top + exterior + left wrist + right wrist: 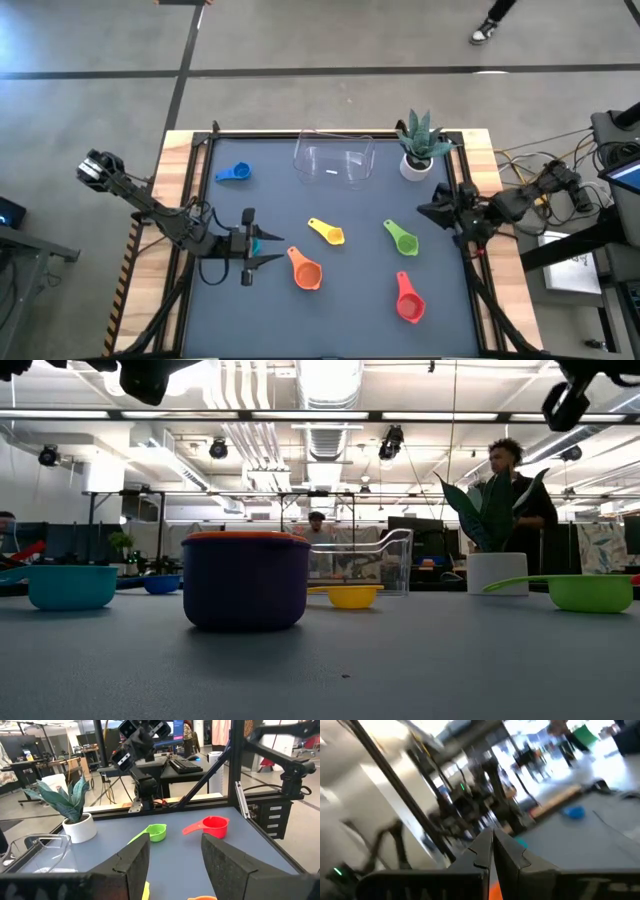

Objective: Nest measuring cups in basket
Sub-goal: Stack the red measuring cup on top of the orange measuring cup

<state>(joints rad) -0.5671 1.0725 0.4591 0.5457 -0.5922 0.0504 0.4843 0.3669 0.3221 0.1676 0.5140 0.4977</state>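
The table carries a dark mat, and toward its far edge stands the clear basket, which in the high view appears to hold no cups; the low view shows it side-on behind the cups. Just right of the basket sits a white pot with a spiky green plant. The left end effector hovers over the left-front part of the mat with its fingers apart and nothing between them, a teal cup lying right under it; its own wrist view confirms the gap between the two dark fingers. The right end effector is moving near the table's right edge, and its wrist view shows the fingers pressed together, holding nothing. From above, the blue cup lies left of the basket, the yellow cup mid-mat, the green cup to its right, the orange cup at front centre and the red cup front right. Only the low view reveals a purple cup with an orange rim showing at its top.
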